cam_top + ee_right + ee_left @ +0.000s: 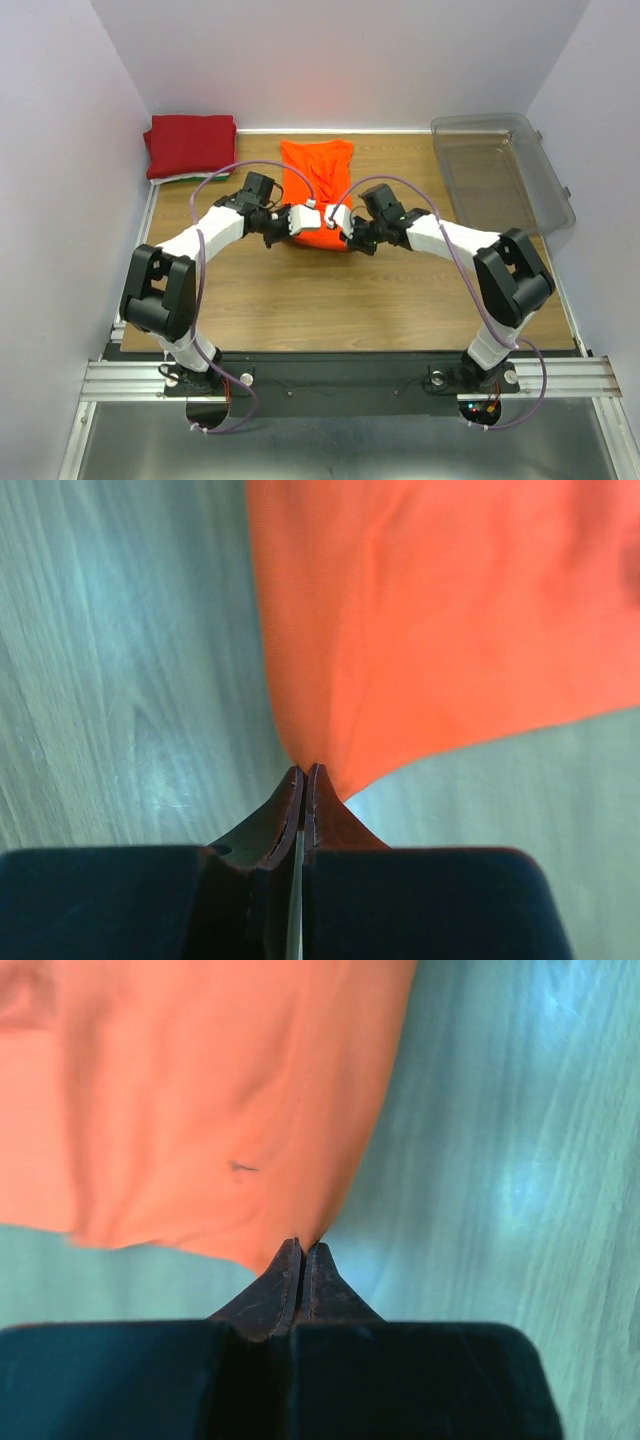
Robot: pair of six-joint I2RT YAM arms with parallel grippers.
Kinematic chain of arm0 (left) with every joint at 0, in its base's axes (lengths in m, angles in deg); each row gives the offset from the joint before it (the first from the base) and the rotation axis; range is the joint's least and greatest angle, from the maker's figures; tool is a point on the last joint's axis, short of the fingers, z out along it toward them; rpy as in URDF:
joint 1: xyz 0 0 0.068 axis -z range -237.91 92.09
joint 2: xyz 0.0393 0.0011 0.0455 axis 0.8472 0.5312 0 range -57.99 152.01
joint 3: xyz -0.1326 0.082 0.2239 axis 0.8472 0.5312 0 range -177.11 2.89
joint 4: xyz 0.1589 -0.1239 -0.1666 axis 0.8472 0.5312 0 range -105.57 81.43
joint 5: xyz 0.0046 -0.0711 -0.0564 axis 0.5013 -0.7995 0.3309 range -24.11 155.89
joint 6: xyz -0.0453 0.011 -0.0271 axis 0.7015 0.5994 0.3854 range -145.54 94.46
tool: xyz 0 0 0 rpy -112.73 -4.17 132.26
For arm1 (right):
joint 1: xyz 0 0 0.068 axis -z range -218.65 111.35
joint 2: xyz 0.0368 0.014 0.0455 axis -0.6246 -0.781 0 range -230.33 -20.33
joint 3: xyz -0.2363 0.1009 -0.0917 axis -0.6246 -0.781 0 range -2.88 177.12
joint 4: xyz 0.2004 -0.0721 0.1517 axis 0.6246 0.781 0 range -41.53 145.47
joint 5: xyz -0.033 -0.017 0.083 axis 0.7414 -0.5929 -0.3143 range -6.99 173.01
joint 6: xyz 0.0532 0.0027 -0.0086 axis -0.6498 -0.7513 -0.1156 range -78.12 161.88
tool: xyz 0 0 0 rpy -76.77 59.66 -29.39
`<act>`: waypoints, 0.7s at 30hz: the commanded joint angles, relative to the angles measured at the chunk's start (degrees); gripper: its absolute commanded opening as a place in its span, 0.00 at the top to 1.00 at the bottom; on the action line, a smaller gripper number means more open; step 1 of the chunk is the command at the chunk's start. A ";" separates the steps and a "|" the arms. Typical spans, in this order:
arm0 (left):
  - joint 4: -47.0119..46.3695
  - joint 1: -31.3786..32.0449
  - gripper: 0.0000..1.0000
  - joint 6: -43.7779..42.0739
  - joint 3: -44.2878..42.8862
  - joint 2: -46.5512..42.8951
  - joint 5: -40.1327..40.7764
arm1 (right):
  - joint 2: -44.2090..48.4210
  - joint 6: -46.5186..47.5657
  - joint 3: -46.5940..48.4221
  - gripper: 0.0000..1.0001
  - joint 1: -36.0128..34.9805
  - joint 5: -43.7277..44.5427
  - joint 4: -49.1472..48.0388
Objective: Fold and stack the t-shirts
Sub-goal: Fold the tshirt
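From above, a bright orange t-shirt (pixel 318 175) lies partly folded at the middle of the wooden tabletop (pixel 350 300), its length running away from the arm bases. Both arms reach inward over its near end, and the left gripper (pixel 303 222) and right gripper (pixel 340 226) sit close together there. At the far left corner a folded dark red t-shirt (pixel 190 143) rests on a stack, with thin white and green cloth edges (pixel 185 178) showing beneath it. A clear plastic bin (pixel 500 125) stands at the far right, well apart from the shirts. In the left wrist view, the left gripper (pixel 303 1250) has its dark fingers (pixel 283 1285) pressed together on a corner of the orange t-shirt (pixel 200 1100). The cloth draws to a point at their tips and spreads up and to the left, with a small dark mark (pixel 240 1167) on it. Bare tabletop (pixel 500 1160) fills the right side. In the right wrist view, the right gripper (pixel 303 772) likewise has its fingers (pixel 325 815) clamped on a corner of the orange t-shirt (pixel 450 610). There the cloth fans up and to the right, with tabletop (pixel 120 660) to the left.
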 commanded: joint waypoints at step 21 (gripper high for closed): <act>36.26 12.74 1.00 -1.44 4.40 -31.67 -8.01 | 34.44 -14.14 -1.65 1.00 -9.86 -5.62 27.77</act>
